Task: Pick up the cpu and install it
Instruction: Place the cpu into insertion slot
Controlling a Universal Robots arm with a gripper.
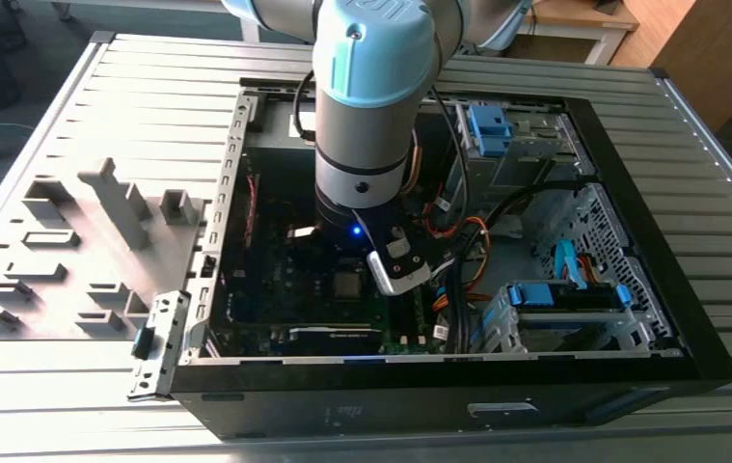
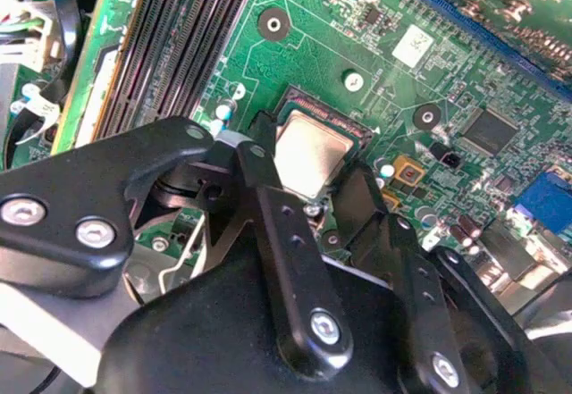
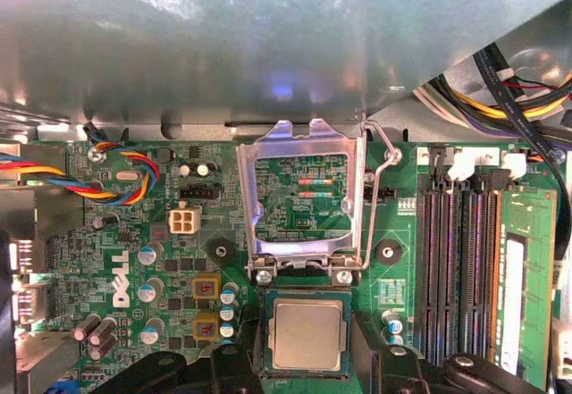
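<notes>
gripper point(image 3: 307, 354) open, empty, astride cpu point(image 3: 308, 330) seated in socket point(image 3: 262, 336) on green mobo point(image 3: 107, 251), pc case point(image 1: 469, 395) on slatted table point(image 1: 57, 116).

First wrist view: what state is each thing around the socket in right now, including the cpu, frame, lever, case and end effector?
cpu: lying flat in the socket, metal top up.
socket frame: flipped open, standing up off the socket.
retention lever: unlatched and raised.
computer case: on its side, open at the top.
end effector: inside the case, right at the cpu.
</notes>
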